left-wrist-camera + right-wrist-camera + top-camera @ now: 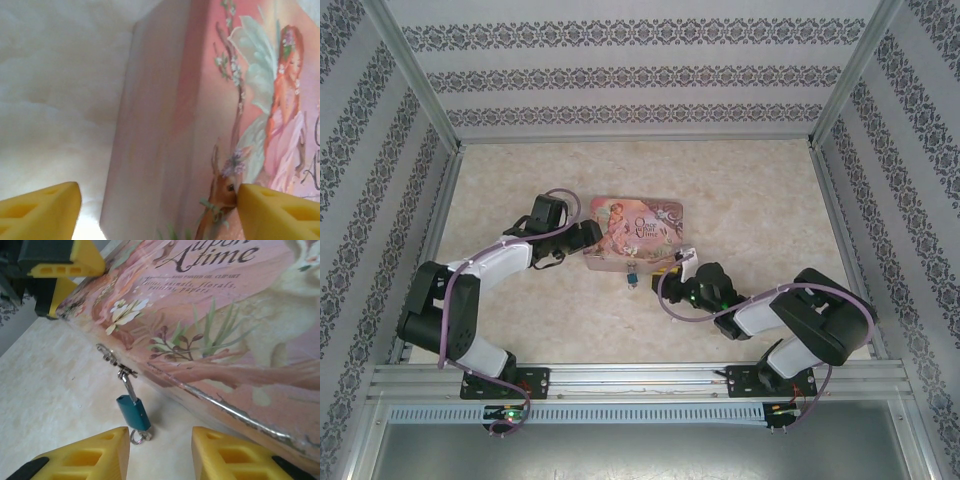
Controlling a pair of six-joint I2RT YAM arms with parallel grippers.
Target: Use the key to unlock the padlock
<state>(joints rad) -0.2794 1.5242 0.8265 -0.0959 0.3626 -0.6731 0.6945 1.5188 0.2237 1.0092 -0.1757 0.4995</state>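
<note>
The small teal padlock (133,412) hangs by its silver shackle from the hasp on the front of the pink tin (225,315), its body resting on the table. One shackle leg sits in the body and the other hole shows bare. A small ring and key head (141,435) stick out of its underside. My right gripper (160,437) stands open just to the right of it, nothing between the fingers, the padlock (632,277) by its left finger. My left gripper (159,192) is open astride the tin's (165,125) left end, one finger (270,210) touching the lid.
The tin (635,232) lies mid-table between my left gripper (588,237) and my right gripper (682,262). Patterned walls close in the back and both sides. Bare beige tabletop (750,190) stretches behind and to the right of the tin.
</note>
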